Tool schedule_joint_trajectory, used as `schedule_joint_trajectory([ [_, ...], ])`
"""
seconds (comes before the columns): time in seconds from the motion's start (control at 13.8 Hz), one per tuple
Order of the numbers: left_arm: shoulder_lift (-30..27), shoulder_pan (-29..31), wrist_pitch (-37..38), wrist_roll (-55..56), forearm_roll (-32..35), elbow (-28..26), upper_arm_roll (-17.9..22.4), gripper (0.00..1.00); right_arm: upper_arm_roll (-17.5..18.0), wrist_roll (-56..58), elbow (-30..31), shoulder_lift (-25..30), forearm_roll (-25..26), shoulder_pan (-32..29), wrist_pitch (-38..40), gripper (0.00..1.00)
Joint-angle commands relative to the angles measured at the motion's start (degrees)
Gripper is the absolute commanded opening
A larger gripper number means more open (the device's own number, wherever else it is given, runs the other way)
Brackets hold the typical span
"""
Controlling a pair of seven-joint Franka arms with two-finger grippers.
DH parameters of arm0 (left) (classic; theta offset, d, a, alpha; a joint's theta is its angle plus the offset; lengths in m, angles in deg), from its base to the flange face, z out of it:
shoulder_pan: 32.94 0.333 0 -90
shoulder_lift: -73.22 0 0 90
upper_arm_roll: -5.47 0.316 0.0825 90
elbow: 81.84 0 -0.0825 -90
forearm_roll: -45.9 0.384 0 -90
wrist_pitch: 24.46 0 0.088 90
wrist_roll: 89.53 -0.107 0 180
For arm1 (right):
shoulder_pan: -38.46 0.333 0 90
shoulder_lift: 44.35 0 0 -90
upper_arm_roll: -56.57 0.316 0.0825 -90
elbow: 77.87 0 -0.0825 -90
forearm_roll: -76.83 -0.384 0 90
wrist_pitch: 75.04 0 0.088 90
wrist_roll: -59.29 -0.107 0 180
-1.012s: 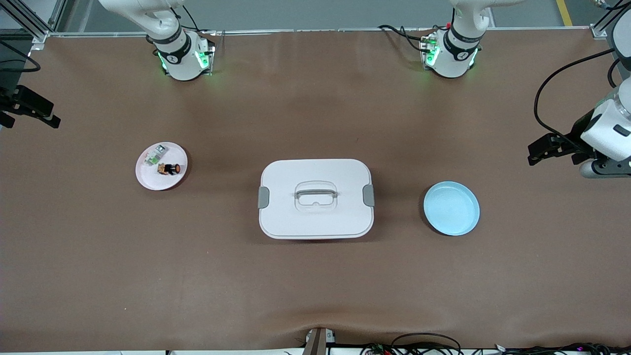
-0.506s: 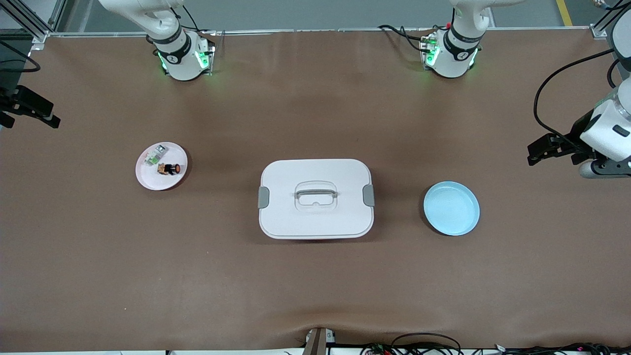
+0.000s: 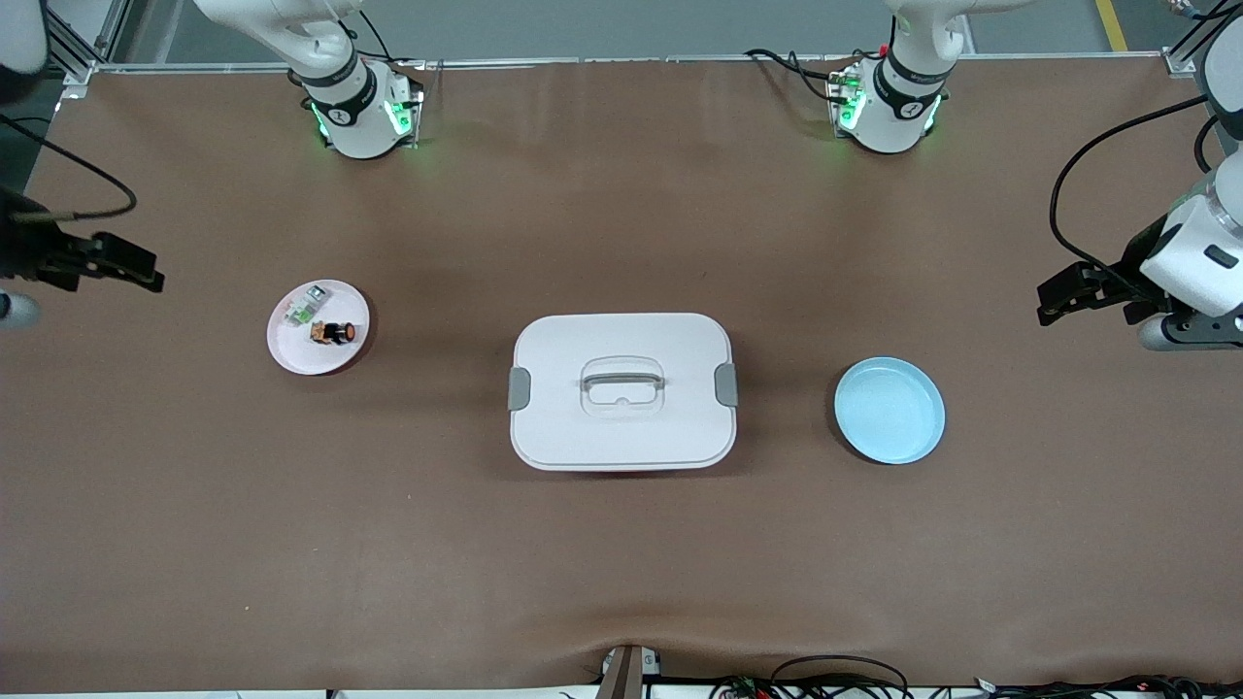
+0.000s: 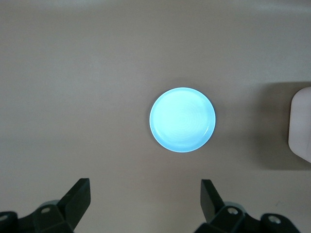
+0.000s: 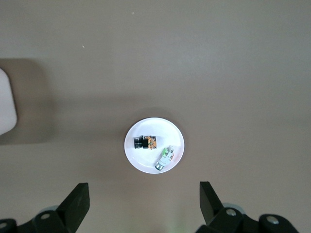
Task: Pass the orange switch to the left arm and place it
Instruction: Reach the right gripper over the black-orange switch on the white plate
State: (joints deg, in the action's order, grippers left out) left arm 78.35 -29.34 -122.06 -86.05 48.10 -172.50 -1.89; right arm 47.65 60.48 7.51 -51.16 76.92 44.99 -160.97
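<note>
The orange switch [image 3: 333, 333] lies on its side on a small pink plate [image 3: 291, 354] toward the right arm's end of the table; the right wrist view shows the switch [image 5: 145, 142] from high above. My right gripper [image 3: 146, 278] hangs open over the bare table, past the plate toward that end's edge, its jaws [image 5: 144, 189] empty. The white box [image 3: 621, 432] stands shut at the table's middle. My left gripper [image 3: 1051, 301] is open and empty over the left arm's end of the table, and in its own view [image 4: 145, 187] nothing lies between the fingers.
A green-and-white component [image 3: 306, 311] shares the pink plate with the switch. A pale blue plate [image 3: 889, 410] lies empty between the box and the left arm's end of the table. Cables run along the table's front edge.
My right gripper has come in from the table's edge toward the pink plate. The left arm has barely shifted. Switch, box and plates stay put.
</note>
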Motion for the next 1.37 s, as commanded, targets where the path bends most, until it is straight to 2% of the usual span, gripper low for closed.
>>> schedule_joint_trajectory([
  [0.0, 0.48, 0.17, 0.13, -0.05, 0.08, 0.4, -0.29, 1.0, -0.13, -0.04, -0.91, -2.67, 1.04, -0.2, 0.5, 1.0],
  [0.29, 1.02, -0.09, -0.31, -0.14, 0.96, 0.4, -0.29, 1.0, -0.13, -1.09, 0.84, -3.29, -0.18, -0.29, -0.46, 1.0],
  [0.51, 2.16, -0.18, -0.92, -0.05, 3.66, 0.4, -0.46, 1.0, -0.31, -4.34, 8.2, -1.89, -4.39, -1.95, -5.55, 1.0],
  [0.65, 2.6, -0.36, -1.97, 0.04, 4.92, 0.48, -0.55, 1.0, -0.39, -4.09, 12.7, -0.49, -5.11, -1.96, -9.24, 1.0],
  [0.87, 3.04, -0.27, -2.94, 0.13, 4.74, 0.48, -0.46, 1.0, -0.39, 0.92, 13.14, -1.01, -4.67, -2.66, -9.17, 1.0],
  [1.3, 2.86, 0.17, -3.03, 0.13, 4.3, 0.57, -0.46, 1.0, -0.31, 0.66, 36.32, 5.66, -5.19, -2.49, -28.74, 1.0],
])
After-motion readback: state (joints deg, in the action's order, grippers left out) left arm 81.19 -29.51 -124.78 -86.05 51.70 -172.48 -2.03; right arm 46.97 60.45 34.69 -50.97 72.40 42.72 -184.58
